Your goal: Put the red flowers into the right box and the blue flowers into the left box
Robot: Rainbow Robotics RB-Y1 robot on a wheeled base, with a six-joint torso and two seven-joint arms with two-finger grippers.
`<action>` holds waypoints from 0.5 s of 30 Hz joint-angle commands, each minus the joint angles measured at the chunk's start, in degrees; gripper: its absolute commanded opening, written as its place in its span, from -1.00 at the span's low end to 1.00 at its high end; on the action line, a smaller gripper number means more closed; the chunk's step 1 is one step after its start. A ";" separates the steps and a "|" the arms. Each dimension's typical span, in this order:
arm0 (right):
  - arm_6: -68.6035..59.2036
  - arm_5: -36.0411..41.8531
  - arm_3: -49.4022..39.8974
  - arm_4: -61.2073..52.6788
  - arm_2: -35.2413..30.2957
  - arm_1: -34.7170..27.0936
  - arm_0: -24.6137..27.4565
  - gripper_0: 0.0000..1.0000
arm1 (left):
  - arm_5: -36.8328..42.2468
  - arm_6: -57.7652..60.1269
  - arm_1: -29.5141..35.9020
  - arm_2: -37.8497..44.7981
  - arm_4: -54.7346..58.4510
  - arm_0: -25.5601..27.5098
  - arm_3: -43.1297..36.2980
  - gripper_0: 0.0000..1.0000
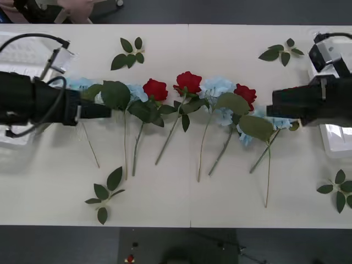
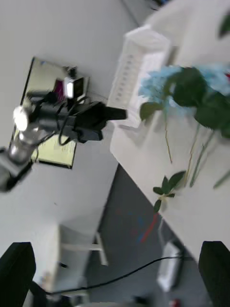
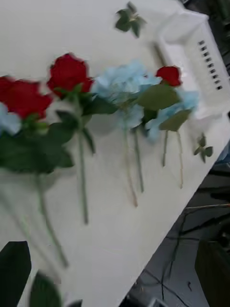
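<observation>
Flowers: red flowers [image 1: 188, 82] and blue flowers [image 1: 216, 87] lie mixed in a row mid-table [image 1: 165, 198], unsorted.
Left gripper [image 1: 105, 110]: fingers apart, at row's left end.
Right gripper [image 1: 270, 111]: fingers apart, at row's right end.
Boxes: left box [image 1: 19, 52], right box [image 1: 336, 140] flank the row.

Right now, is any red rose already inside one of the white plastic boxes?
No, the four red roses lie in a row on the white table, between the two white boxes.
</observation>
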 commanded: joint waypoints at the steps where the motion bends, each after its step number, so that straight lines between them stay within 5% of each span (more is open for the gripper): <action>1: -28.92 0.56 5.08 10.62 -4.65 -1.18 -1.33 1.00 | 5.74 7.87 2.37 1.53 -3.57 -1.59 9.68 1.00; 8: -60.38 7.06 10.00 46.74 -5.61 2.52 -9.68 1.00 | 7.32 19.74 -1.32 0.03 -17.19 -3.26 17.50 1.00; 15: -70.23 12.51 17.91 59.57 -5.61 9.37 -14.60 1.00 | 7.32 29.67 -7.21 -9.72 -25.28 -12.84 25.68 1.00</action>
